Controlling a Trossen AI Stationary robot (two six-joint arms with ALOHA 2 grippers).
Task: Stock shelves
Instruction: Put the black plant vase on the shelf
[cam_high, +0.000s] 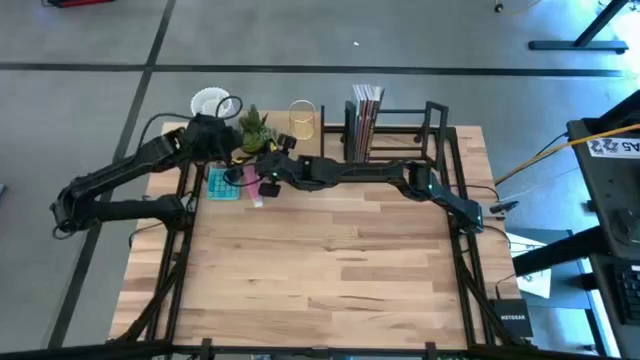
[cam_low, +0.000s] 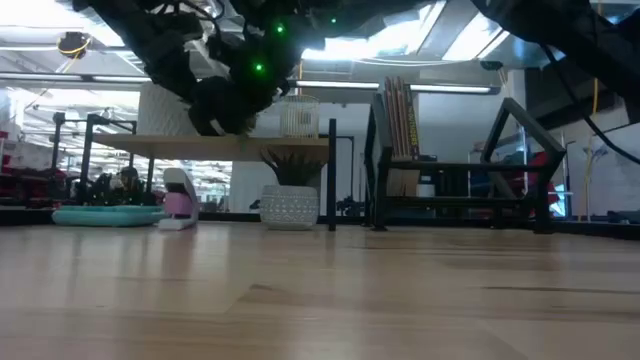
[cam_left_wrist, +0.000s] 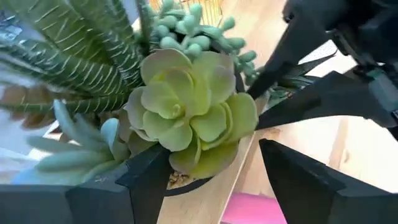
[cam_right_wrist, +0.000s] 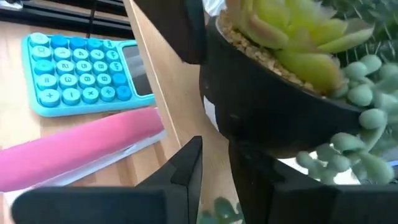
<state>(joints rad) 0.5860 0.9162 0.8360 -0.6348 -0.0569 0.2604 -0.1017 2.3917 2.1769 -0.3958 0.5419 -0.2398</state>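
As things stand: step judged to be setting the black pot of succulents (cam_right_wrist: 273, 118) onto the wood shelf (cam_low: 200, 146); both arms meet at the upper left of the high view.
Left pincer (cam_left_wrist: 214, 149): open, fingers either side of the pot; one looks to touch the pot wall, the other stands clear.
Right pincer (cam_right_wrist: 217, 152): low against the pot's side; grip or no grip, cannot tell.
Pot position: at the shelf board's edge, partly overhanging in the right wrist view; whether the base rests fully on the board, cannot tell.
Doing it well: bring the pot further in over the board, keep it level, then let go with one pincer at a time.
Risk: gravel filling looks loose and may spill on a tilt; the leaves crowd the fingers on withdrawal.
Below the edge: teal calculator (cam_right_wrist: 81, 71) and pink stapler (cam_right_wrist: 74, 149) lie on the surface (cam_high: 330, 270), under any fall.
Wood shelf, look: pale thin board on slim black legs, left of centre in the low view; a white pot (cam_low: 290, 205) stands under it.
Black rack (cam_low: 450, 170): open bar frame, right of centre; upright books (cam_low: 400, 115) at its left end.
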